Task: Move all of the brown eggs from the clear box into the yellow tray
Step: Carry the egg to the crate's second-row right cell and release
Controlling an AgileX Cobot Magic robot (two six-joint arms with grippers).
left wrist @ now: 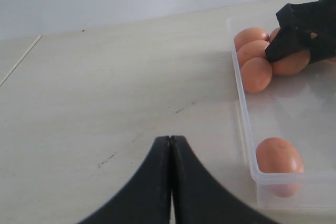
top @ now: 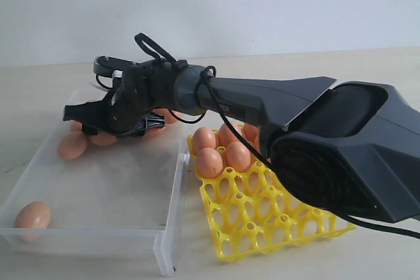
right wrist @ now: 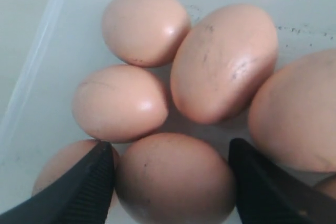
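Brown eggs (right wrist: pixel 223 61) fill the right wrist view. They are smooth, matte ovals of light orange-brown, each with a soft sheen, and some carry faint dark scuffs and specks. The right gripper (right wrist: pixel 170 149) hangs over this cluster with its jaws part shut, one black finger on each side of the nearest egg (right wrist: pixel 173 182). Both fingers press against it, so the jaws are gripping it. Around that egg lie five or so more, packed shell against shell on the pale floor of the clear box (top: pixel 92 240).

In the exterior view the cluster sits at the far end of the box, partly hidden under the gripper, whose dark arm (top: pixel 262 100) reaches in from the right. One lone egg (top: pixel 33 216) rests well apart in the near left corner. The box is shallow, see-through and slightly frosted, with low walls.

Just beside its right wall stands the yellow tray (top: pixel 262 221), a bright lattice of cups with pointed posts between them. At least four tray eggs (top: pixel 209 162) sit in the cups at its far left corner. The left gripper (left wrist: pixel 170 182) hovers with its jaws pressed together over the bare table (left wrist: pixel 105 77), outside the box.
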